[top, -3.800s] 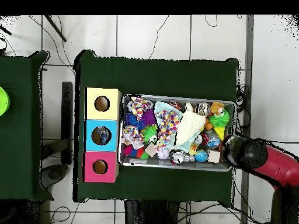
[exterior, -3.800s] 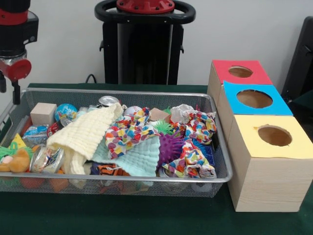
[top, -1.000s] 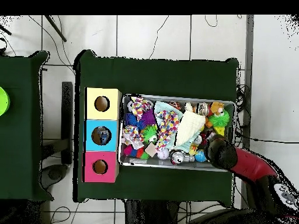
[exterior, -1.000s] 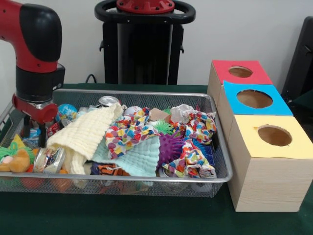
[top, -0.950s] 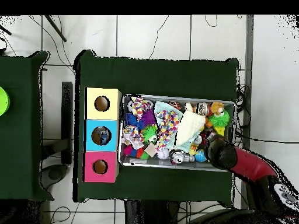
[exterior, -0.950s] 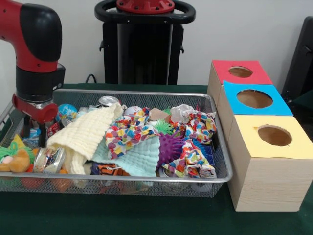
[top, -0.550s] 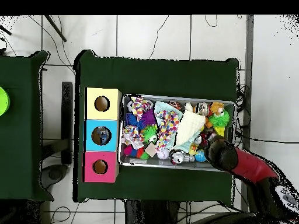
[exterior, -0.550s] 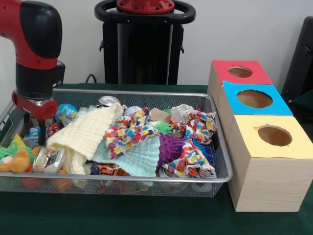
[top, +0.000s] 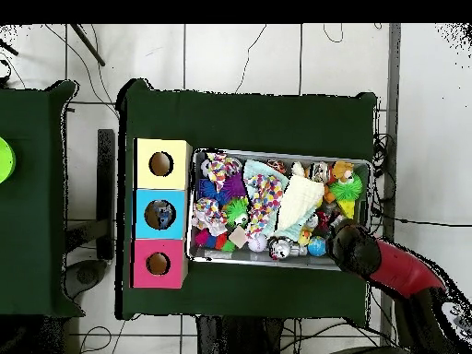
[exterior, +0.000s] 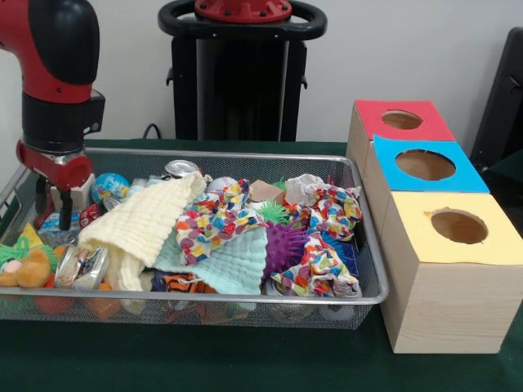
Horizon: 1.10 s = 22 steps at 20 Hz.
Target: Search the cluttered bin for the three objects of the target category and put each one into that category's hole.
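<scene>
the sawyer arm's gripper (exterior: 52, 214) hangs over one end of the wire bin (exterior: 245, 157), the end farthest from the three sorting boxes, with its two dark fingers open at a pale wooden block (exterior: 79, 196); the block still rests in the bin, so the grip is not yet made. the relation that matters for the coming move is the long run of the bin: the red-topped box (exterior: 403, 121), the blue-topped box (exterior: 425, 166) and the yellow-topped box (exterior: 459, 226) stand in a row just beyond the bin's opposite short side, well apart from the gripper, so any carry has to cross the bin's whole length above the heaped yellow cloth (exterior: 139, 224) and the patterned cloth (exterior: 216, 220). in the overhead view the arm (top: 383, 263) covers that corner of the bin (top: 277, 153) and hides the block, while the three holes lie in a line at the other end. which hole answers to the block's category cannot be read from these pictures; the red box, on the gripper's side of the row, would seem the shortest reach.
</scene>
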### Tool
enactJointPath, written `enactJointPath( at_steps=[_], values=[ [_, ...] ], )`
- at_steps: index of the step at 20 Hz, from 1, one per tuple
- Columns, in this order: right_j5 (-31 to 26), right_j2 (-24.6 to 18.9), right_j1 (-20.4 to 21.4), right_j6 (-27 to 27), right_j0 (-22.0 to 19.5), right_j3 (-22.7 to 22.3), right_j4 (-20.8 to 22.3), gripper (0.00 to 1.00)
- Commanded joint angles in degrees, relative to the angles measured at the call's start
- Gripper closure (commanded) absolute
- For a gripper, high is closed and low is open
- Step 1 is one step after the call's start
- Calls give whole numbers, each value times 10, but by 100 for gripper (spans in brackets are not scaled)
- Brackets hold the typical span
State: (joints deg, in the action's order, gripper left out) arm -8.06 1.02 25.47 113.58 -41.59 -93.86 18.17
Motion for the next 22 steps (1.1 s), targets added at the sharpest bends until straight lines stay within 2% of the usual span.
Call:
enactJointPath(
  at_steps=[1,6,14,22],
  values=[
    [-54,-30,-3,-1,-2,-20,23,0],
    [-14,-38,-41,9,-11,-11,29,0],
    [19,-40,-73,17,-13,-2,34,0],
    [91,-50,-170,19,-27,48,54,0]
  ],
)
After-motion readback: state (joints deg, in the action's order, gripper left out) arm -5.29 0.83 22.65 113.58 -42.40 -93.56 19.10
